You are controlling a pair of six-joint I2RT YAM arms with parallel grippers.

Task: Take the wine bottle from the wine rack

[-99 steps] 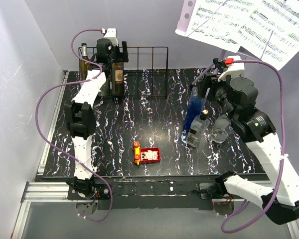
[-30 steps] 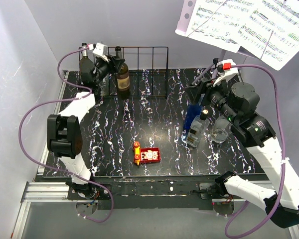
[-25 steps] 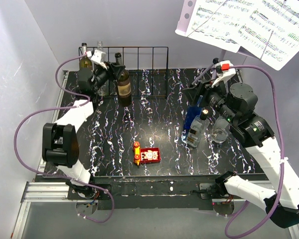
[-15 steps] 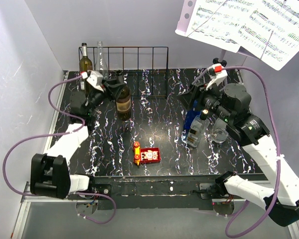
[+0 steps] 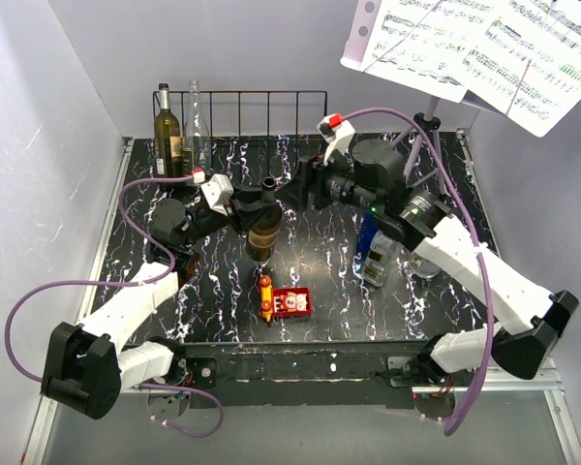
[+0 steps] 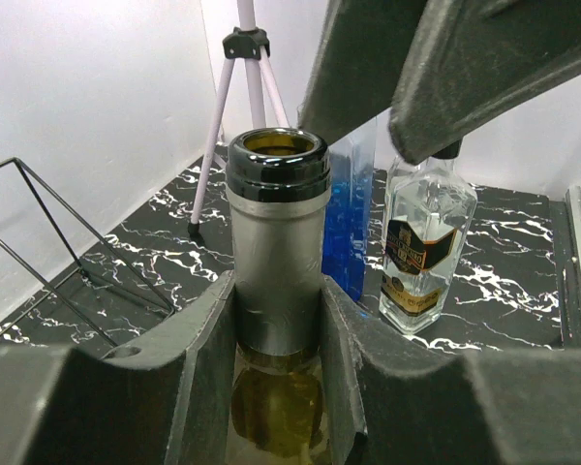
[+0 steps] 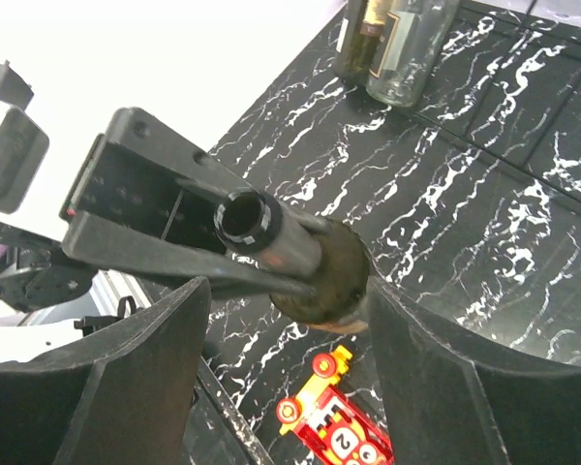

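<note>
Left pincer clenched on the neck of the wine bottle — upright, near mid-tabletop, well apart from the wine rack at its twelve o'clock. Right pincer released — fingers spread just short of the bottle's mouth.

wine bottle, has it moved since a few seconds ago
Yes. The wine bottle has come off the wine rack toward the table's near edge.
</note>
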